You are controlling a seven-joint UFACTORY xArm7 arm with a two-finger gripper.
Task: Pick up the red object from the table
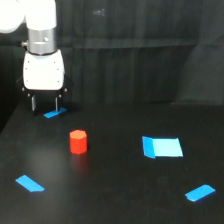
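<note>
- Table [115, 200]: matte black, flat, fills the lower part of the exterior view; far edge meets a dark wall behind it.
- Wall is black, faint vertical folds like a curtain, with one small pale smudge high up, blurred.
- Red object [78, 141]: one, short cylinder standing upright on the table, left of centre, toward the far left corner but clear of every edge.
- Blue tape pieces: four.
- One small strip [54, 113] near the far left corner, partly behind the fingers.
- One large rectangle [162, 147] right of centre.
- One slanted strip [30, 183] near the left edge, close to the front.
- One slanted strip [200, 192] near the front right corner.
- Gripper [45, 104]: one, white body, dark fingers pointing down, parted with a gap between them, holding nothing.
- It sits over the far left corner, apart from the red object.
- Fingertips near the surface; contact can't be told.
- Arm [35, 20]: white and grey, cut off by the top and left edges of the view.
</note>
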